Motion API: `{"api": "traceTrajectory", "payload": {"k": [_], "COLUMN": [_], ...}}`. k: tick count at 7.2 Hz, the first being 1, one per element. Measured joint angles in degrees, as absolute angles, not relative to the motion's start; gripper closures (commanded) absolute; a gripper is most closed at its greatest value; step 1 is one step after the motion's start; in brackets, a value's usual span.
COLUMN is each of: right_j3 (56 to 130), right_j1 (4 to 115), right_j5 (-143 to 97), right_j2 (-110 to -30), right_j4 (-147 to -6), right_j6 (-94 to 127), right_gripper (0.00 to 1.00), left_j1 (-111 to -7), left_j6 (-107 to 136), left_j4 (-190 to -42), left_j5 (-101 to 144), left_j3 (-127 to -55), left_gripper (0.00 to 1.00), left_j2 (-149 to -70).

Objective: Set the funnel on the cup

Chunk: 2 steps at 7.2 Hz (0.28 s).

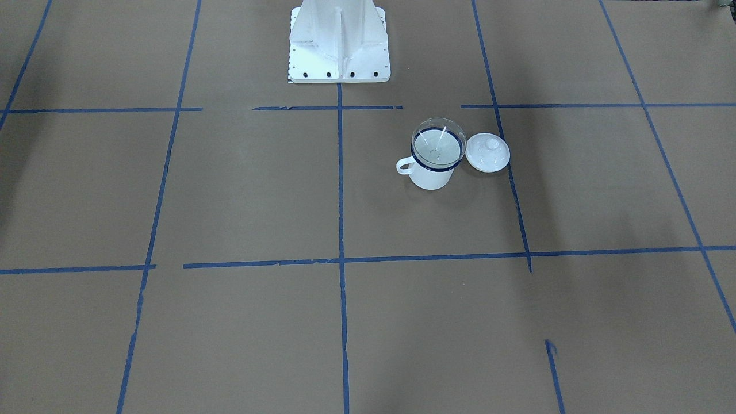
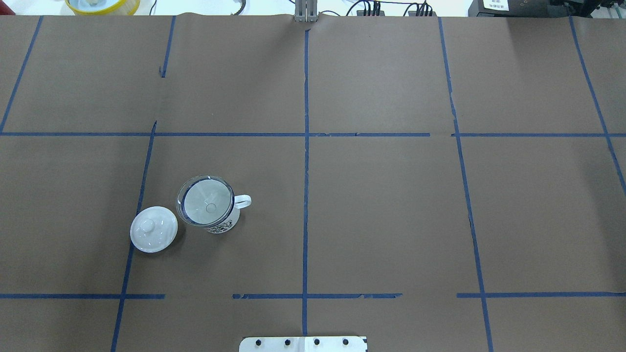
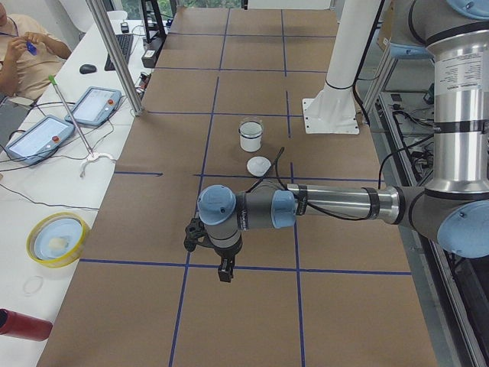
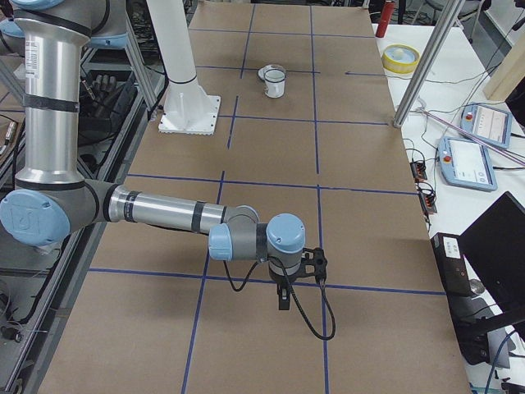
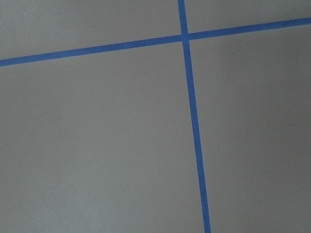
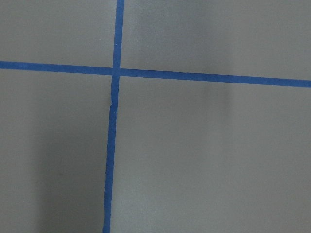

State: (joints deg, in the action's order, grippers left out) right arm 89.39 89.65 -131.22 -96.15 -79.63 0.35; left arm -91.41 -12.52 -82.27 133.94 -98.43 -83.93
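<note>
The clear funnel (image 1: 438, 144) sits in the mouth of the white mug (image 1: 430, 177) with the dark blue rim, its spout pointing down inside. Both also show in the overhead view, funnel (image 2: 205, 200) on cup (image 2: 226, 226), handle to the right. Neither gripper is near them. The left gripper (image 3: 223, 271) shows only in the exterior left view, hanging over the table far from the cup (image 3: 250, 138). The right gripper (image 4: 283, 300) shows only in the exterior right view, far from the cup (image 4: 275, 82). I cannot tell whether either is open or shut. Both wrist views show only brown paper and blue tape.
A round white knobbed lid (image 1: 487, 152) lies on the table beside the cup, and shows in the overhead view (image 2: 153, 229). The white robot base (image 1: 339, 63) stands at the table's middle edge. Operators' tablets (image 3: 95, 105) and a yellow-rimmed bowl (image 3: 55, 238) lie off the table's far side.
</note>
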Motion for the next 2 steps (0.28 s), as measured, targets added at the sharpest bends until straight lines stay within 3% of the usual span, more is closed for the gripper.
{"api": "traceTrajectory", "payload": {"k": [2], "right_j3": [89.39], "right_j1": [89.65], "right_j5": [-131.22], "right_j2": [-96.15], "right_j4": [-79.63], "right_j6": [0.35], "right_gripper": [0.0], "left_j1": [-91.41], "left_j6": [-12.54], "left_j4": [-82.27], "left_j5": [133.95], "left_j3": [-98.78], "left_gripper": [0.0], "left_j2": [-83.97]}}
